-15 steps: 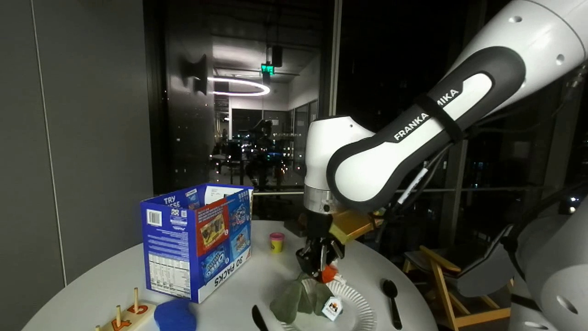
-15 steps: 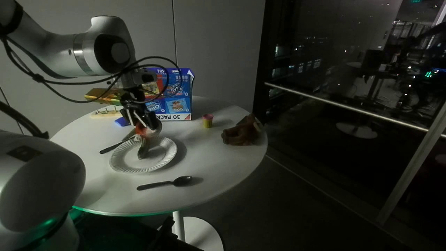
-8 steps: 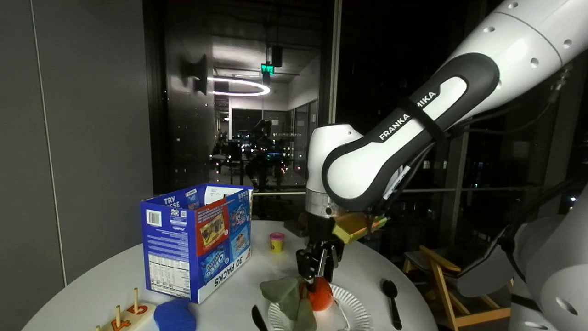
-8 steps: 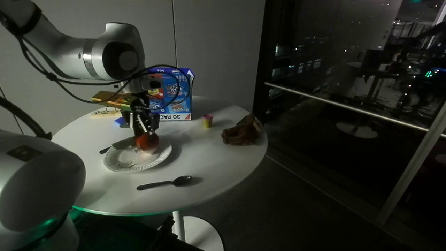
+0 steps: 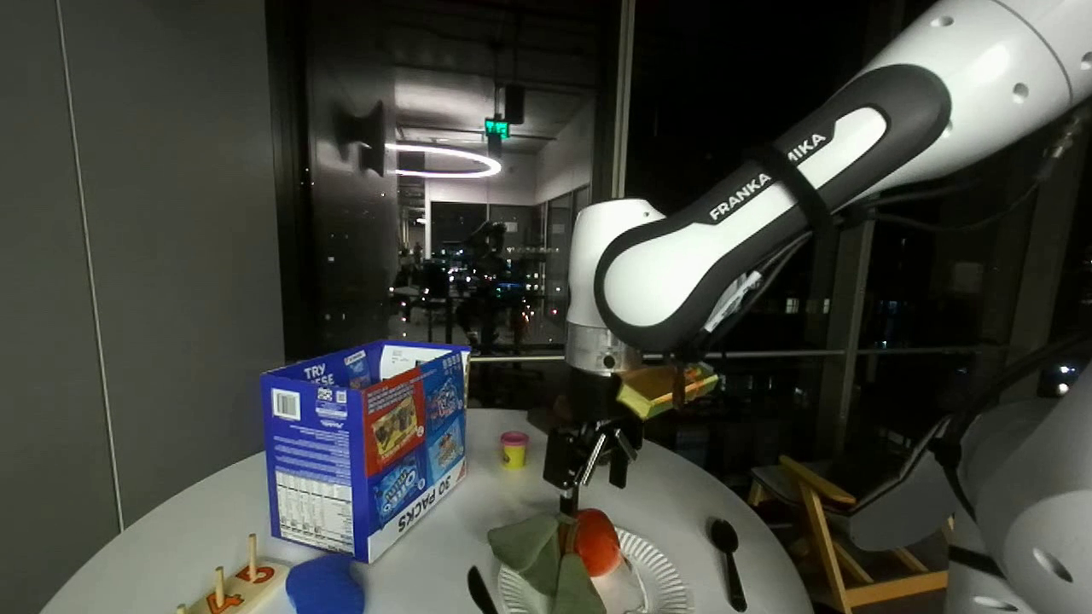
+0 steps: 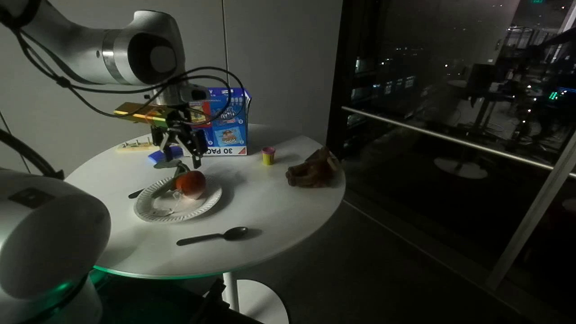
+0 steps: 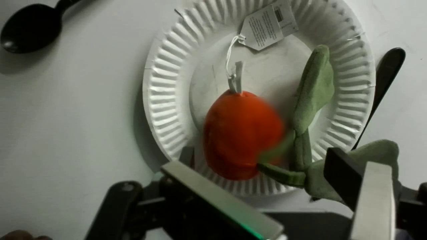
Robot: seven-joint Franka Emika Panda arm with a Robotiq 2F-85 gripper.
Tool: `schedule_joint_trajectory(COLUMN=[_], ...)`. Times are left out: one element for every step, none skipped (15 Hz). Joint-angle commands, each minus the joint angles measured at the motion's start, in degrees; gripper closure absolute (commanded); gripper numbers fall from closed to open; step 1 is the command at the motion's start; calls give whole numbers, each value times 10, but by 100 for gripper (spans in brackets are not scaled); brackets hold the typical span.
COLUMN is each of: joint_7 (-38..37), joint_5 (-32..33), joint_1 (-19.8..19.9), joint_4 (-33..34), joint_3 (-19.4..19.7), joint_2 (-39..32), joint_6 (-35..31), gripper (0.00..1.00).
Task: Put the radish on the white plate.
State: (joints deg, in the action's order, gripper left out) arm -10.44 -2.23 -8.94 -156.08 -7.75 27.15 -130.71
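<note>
Radish (image 7: 242, 136): resting on the white plate (image 7: 165, 103) (its green leaves (image 7: 315, 90) reach past the rim)
Hand (image 6: 182, 160): released, spread wide above the radish
Spoon (image 6: 227, 234): on the worktop (image 6: 270, 211), near the plate

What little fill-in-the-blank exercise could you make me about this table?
The radish rests on the ridged ____.
The gripper is not shut but ____.
The tub has a lid coloured ____.
The carton reads, upside down, "30 ____".
Missing words: plate, open, pink, PACKS.
</note>
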Motion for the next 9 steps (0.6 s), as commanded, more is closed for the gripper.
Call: schedule_joint_trajectory(joint_7=[-8,-2,-1,2,2,3,3,3,3], joint_5=[0,-6,-11,-17,-5,-6,-6,-6,-6], joint_1=[3,0,-2,-4,5,5,5,5,5], joint_4=[24,33,39,45,35,37,35,32,31], joint_3=[-10,-7,-6,-4,-8,-8,-8,-8,-8], joint_2=[66,79,92,99,73,81,84,82,79], joint_6=[89,120,146,176,134,144,144,144,143], gripper=[0,1,0,0,0,0,0,0,0])
